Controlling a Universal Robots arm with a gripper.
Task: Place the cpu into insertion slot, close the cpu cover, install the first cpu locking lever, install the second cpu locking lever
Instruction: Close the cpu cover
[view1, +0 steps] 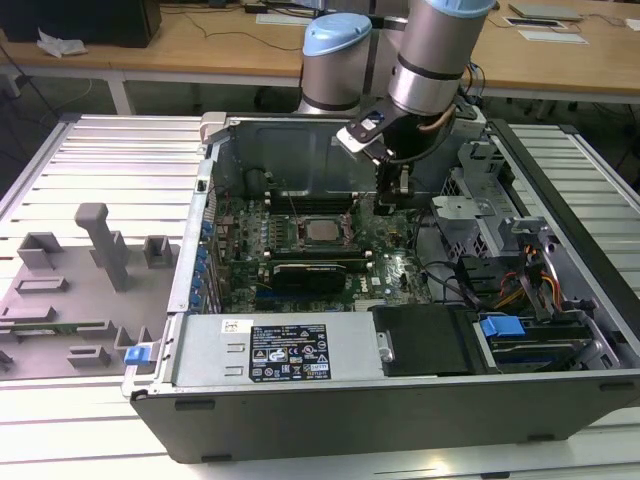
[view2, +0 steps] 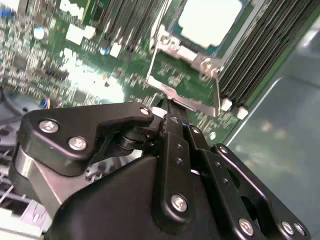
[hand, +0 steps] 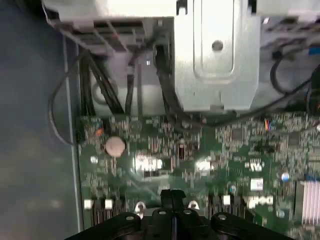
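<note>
The cpu (view1: 320, 229) shows its silver-grey top inside the insertion slot (view1: 341, 232) on the green board, in the middle of the open computer case. The cpu cover (view2: 172, 46) lies flat as a metal frame around the cpu (view2: 210, 20). A thin metal lever rod (view2: 155, 55) runs along the cover's edge. My gripper (view1: 392, 197) hangs low over the board, just to the exterior view's right of the slot. Its black fingers are shut together, and I see nothing between them in both wrist views. The fingertips (hand: 172, 196) are close above the board, near the cover's corner (view2: 167, 107).
Long memory slots (view2: 260, 55) flank the socket. A long black card (view1: 312, 270) lies in front of it. A metal drive cage (view1: 470, 205) and cables (view1: 500, 280) fill the case's right side in the exterior view. A grey fixture tray (view1: 70, 290) lies to the case's left.
</note>
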